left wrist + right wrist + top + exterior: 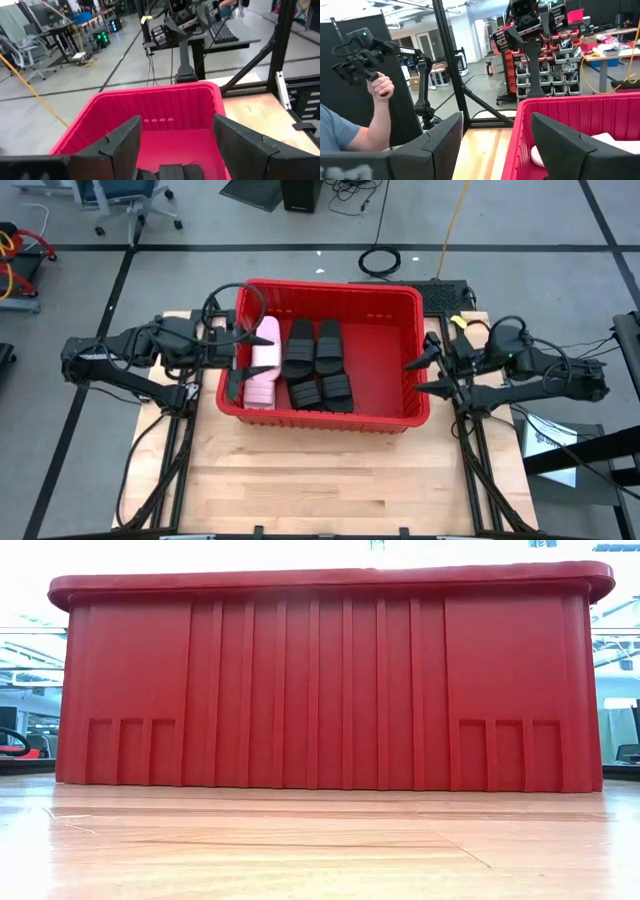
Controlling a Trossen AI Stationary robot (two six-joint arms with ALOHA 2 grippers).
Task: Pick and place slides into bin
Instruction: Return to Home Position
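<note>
The red bin [330, 286] stands at the table's far middle, and its near wall [320, 690] fills the low view. Inside it, two pink slides [264, 362] lie by the left wall, with several black slides [318, 350] beside them toward the middle. My left gripper [240, 360] hangs open over the bin's left rim, pointing across the bin [150, 102]; a black slide [172, 172] shows below its fingers. My right gripper [428, 372] hangs open at the bin's right rim [560, 106], facing inward, with a pink slide [605, 141] showing beyond that rim. Neither gripper has anything between its fingers.
Bare wooden tabletop [330, 470] lies in front of the bin. The table's dark frame posts [470, 440] run along both sides. Beyond the table's near side a person [350, 135] holds up a handheld controller [362, 60].
</note>
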